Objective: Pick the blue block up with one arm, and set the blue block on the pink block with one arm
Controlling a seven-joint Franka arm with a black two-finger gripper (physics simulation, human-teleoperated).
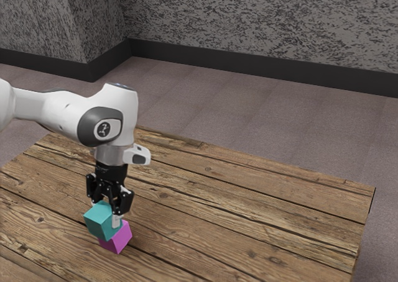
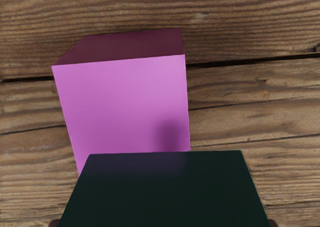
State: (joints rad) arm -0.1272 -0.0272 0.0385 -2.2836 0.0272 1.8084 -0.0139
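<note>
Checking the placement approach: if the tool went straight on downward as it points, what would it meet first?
Probably the pink block: the tool is shut on the teal block, which sits just above it, offset. Whether a gap remains is unclear.

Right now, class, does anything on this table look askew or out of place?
The blue block, held in the gripper, is not squared over the pink block: it is offset toward the exterior view's left, covering only part of the pink top. Nothing looks spilled or damaged.
</note>
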